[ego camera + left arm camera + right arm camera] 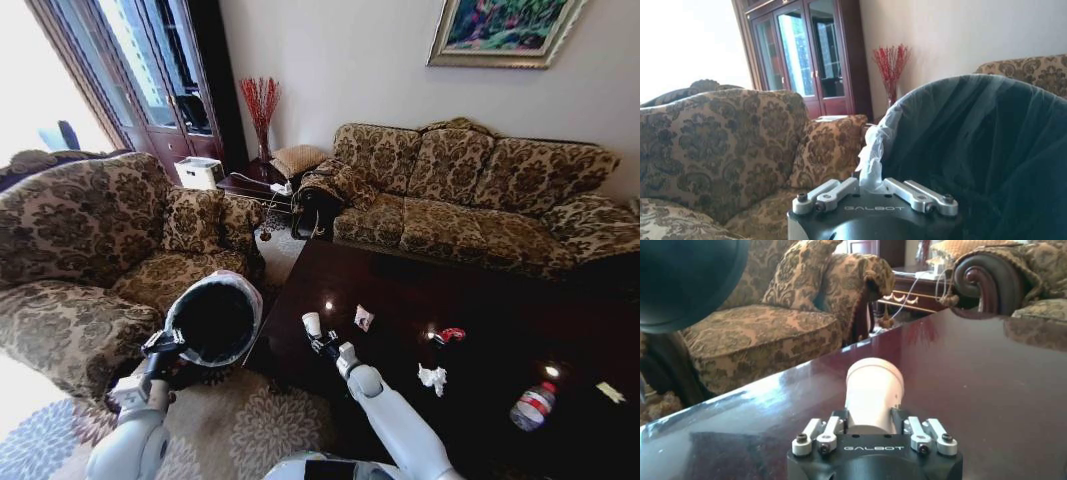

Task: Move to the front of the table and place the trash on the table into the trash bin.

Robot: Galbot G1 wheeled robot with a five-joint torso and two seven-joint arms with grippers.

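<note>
My right gripper (867, 427) is clamped on the white paper cup (873, 390) above the glossy dark brown table (973, 390); left of it, my left gripper (873, 192) pinches the bag-lined round dark trash bin's (213, 318) rim, tilted toward the cup, I judge to catch it.

I could not see the paper cup's (873, 390) base; the right gripper (873, 426) covered it. The trash bin's (973, 150) right side ran off frame. The far-right wrapper (610, 392) was too small to identify.
</note>
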